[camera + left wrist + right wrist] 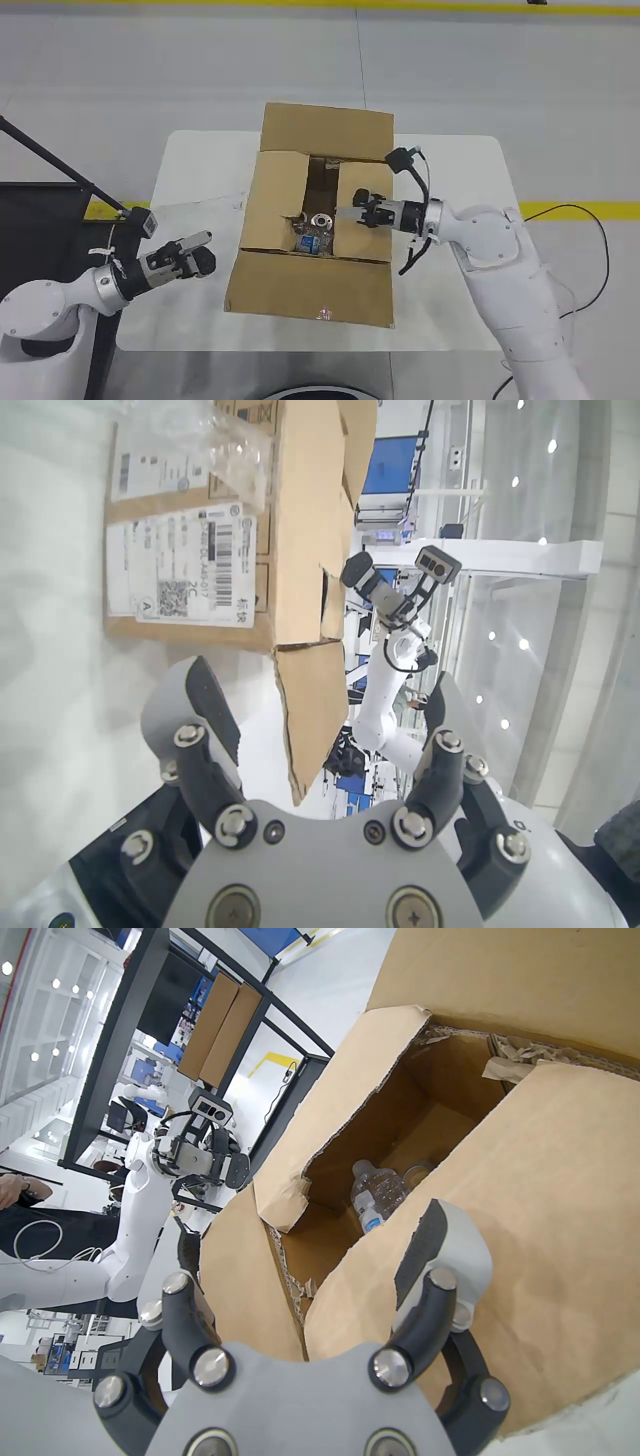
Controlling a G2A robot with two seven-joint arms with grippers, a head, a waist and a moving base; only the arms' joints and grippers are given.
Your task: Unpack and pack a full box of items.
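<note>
A cardboard box stands in the middle of the white table with its flaps spread. Inside lie a clear plastic bottle and a round tin, seen from above as a small cluster of items. My right gripper hovers over the box's right flap, open; one finger lies on top of that flap, the other is in the air above it. My left gripper stands open left of the box near the table's front, holding nothing.
A crumpled clear plastic bag lies on the table against the box's labelled left side. A black frame stands off the table's left edge. Bare table surface lies to the right of the box.
</note>
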